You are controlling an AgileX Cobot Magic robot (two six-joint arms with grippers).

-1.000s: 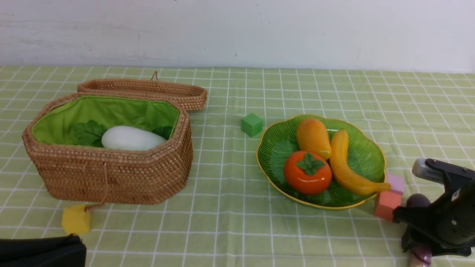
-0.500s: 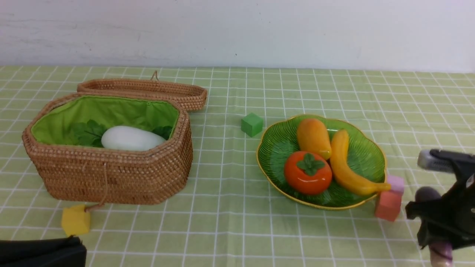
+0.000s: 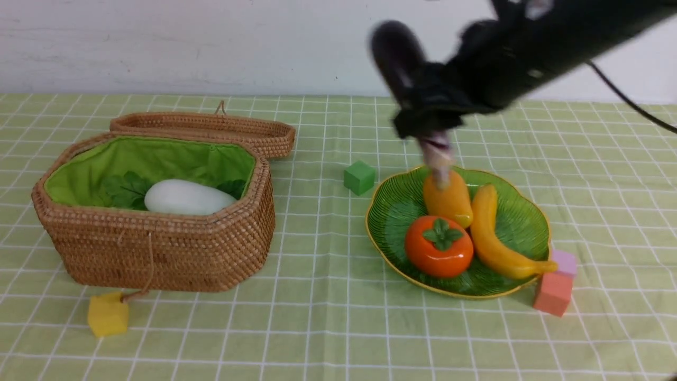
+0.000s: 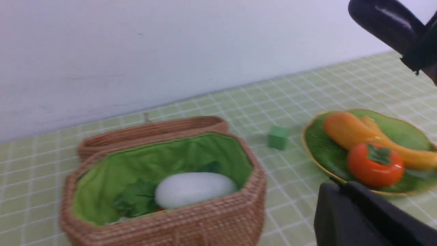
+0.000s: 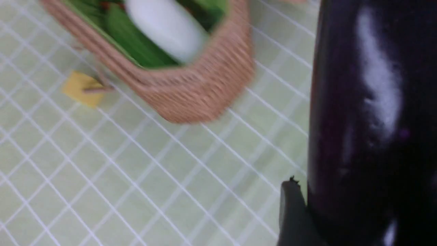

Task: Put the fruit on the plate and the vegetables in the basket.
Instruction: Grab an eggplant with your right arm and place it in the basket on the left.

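My right gripper [image 3: 431,114] grips the dark purple eggplant [image 3: 398,53], held high in the air above the far side of the plate [image 3: 386,254] and blurred by motion. In the right wrist view the eggplant [image 5: 368,119] fills the right side beside one finger [image 5: 292,212]. The green plate holds the mango [image 3: 447,198], persimmon [image 3: 438,246] and banana [image 3: 492,233]. At left, the open wicker basket [image 3: 158,254] holds the white radish [image 3: 188,197] with its leaves. My left gripper [image 4: 339,187] is shut and empty, showing only in the left wrist view, in front of the basket [image 4: 164,218].
A green cube [image 3: 359,178] sits between basket and plate. A yellow cube [image 3: 108,314] lies at the basket's front corner on its cord. An orange cube [image 3: 552,292] and a lilac one [image 3: 565,262] touch the plate's right edge. The basket lid [image 3: 211,129] lies open behind.
The right arm has risen from the table's front right corner with the eggplant and swung left, high over the plate. The left arm has dropped out of the front view's lower left corner.
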